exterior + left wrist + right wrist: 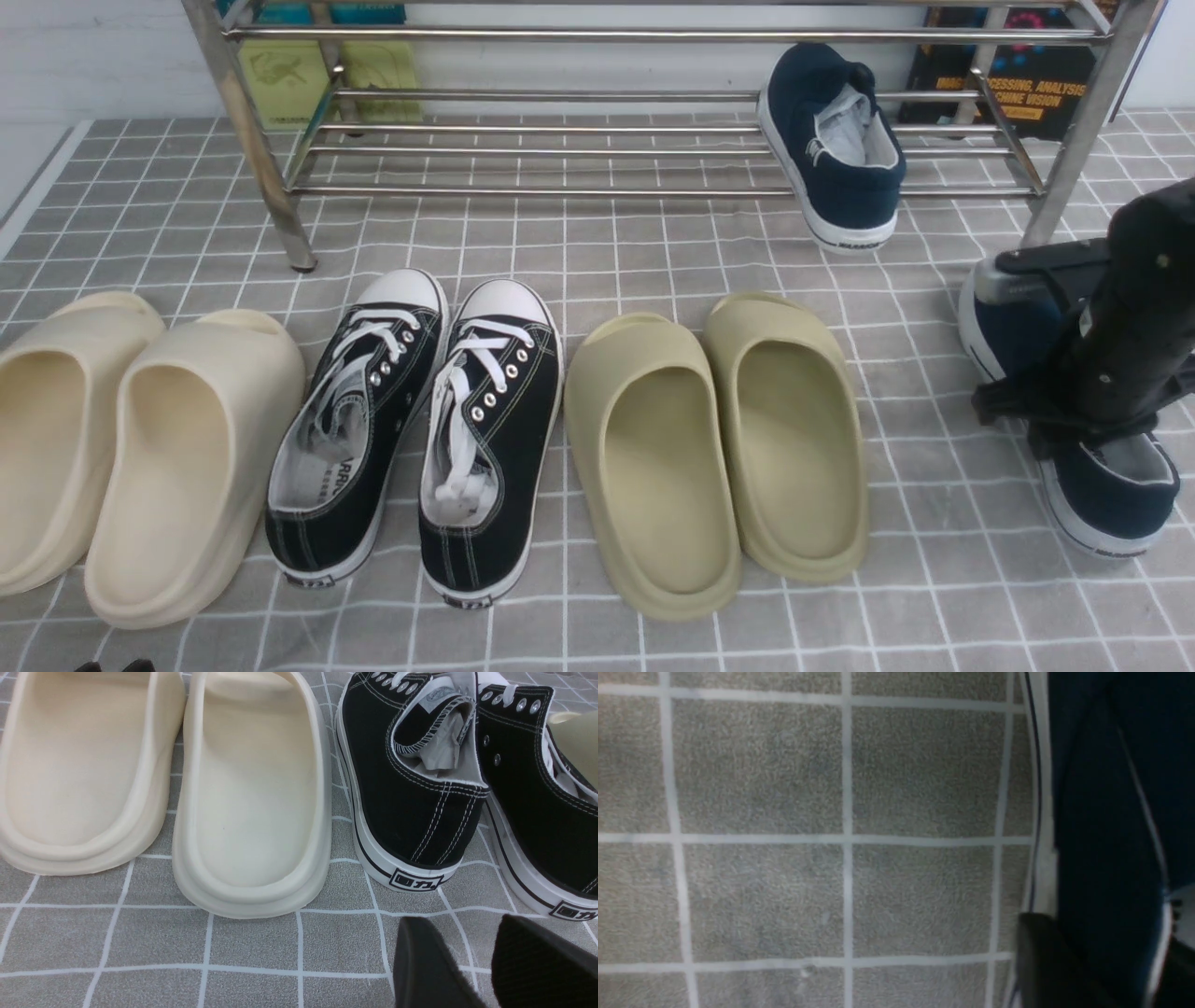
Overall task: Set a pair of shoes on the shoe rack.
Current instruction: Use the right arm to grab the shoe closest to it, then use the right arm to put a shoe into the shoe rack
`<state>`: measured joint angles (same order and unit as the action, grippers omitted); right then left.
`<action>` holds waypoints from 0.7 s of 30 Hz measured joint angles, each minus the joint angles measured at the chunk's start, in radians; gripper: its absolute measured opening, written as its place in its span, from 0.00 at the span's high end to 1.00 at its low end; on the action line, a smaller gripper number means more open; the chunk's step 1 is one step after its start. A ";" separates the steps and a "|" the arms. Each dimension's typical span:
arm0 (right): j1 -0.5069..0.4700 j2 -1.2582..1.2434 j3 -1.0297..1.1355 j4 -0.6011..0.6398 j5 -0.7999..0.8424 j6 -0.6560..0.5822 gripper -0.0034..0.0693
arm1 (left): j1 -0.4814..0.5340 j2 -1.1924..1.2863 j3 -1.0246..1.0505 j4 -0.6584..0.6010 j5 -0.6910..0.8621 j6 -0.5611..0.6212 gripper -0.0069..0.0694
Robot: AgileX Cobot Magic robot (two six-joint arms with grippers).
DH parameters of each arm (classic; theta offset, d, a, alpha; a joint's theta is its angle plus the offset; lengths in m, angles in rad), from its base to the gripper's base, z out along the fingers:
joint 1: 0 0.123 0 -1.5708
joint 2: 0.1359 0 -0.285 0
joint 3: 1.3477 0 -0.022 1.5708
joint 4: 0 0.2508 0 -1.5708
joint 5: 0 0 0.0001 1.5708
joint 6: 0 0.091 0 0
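One navy slip-on shoe (840,140) lies on the lower bars of the steel shoe rack (560,191) at its right end, with the heel hanging over the front bar. The other navy shoe (1111,490) stands on the mat at the far right, partly hidden by my right arm. My right gripper (1074,429) is down over it. In the right wrist view the gripper (1106,970) straddles the shoe's side wall (1101,812), one finger outside the white sole and one inside, set wide apart. My left gripper (467,952) is open and empty behind the black sneakers.
On the grey checked mat stand, from left to right, cream slides (140,448), black lace-up sneakers (420,420) and olive slides (719,439). The rack's thick right leg (1074,159) rises just behind my right arm. Books lean behind the rack.
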<state>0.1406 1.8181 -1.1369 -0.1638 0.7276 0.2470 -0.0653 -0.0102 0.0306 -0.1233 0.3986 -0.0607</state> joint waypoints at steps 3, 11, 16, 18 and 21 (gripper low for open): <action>0.008 -0.019 -0.009 -0.014 0.046 0.000 0.91 | 0.000 0.000 0.000 0.000 0.000 0.000 0.60; 0.030 -0.107 -0.203 0.066 0.236 -0.049 0.91 | 0.000 0.000 0.000 0.000 0.000 0.000 0.60; 0.030 -0.044 -0.358 0.091 0.251 -0.080 0.91 | 0.000 0.000 0.000 0.000 0.000 0.000 0.60; 0.027 0.015 -0.444 0.087 0.253 -0.085 0.91 | 0.000 0.000 0.000 0.000 0.000 0.000 0.60; 0.020 0.129 -0.582 0.088 0.254 -0.087 0.91 | 0.000 0.000 0.000 0.000 0.000 0.000 0.60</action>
<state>0.1606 1.9472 -1.7191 -0.0762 0.9811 0.1598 -0.0653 -0.0102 0.0306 -0.1233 0.3986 -0.0607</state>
